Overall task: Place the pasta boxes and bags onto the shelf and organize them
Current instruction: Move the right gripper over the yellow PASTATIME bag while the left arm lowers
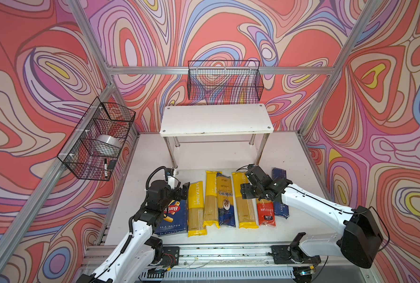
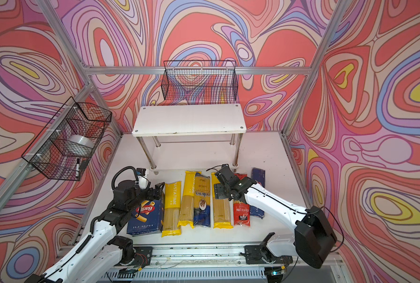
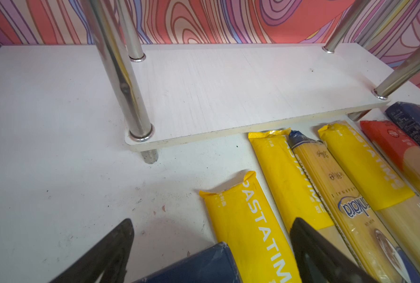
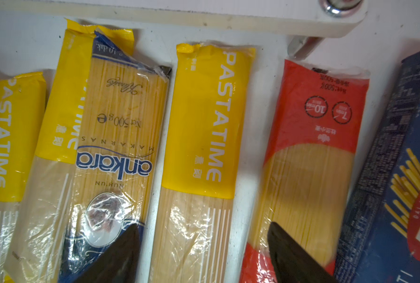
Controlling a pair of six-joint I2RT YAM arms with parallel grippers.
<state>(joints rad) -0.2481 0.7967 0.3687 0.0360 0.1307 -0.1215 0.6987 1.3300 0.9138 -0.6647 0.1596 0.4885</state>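
Seven pasta packs lie in a row on the white table before the shelf. From left: the wide rigatoni box, a yellow bag, a second yellow bag under the dark blue bag, a third yellow bag, the red bag, and the narrow spaghetti box. My left gripper is open over the rigatoni box's far corner. My right gripper is open, low over the third yellow bag. The shelf's lower board is bare.
A black wire basket hangs on the back wall above the shelf. Another basket on the left wall holds a tape roll and a marker. Chrome shelf legs stand just beyond the bags. An aluminium rail runs along the table's front.
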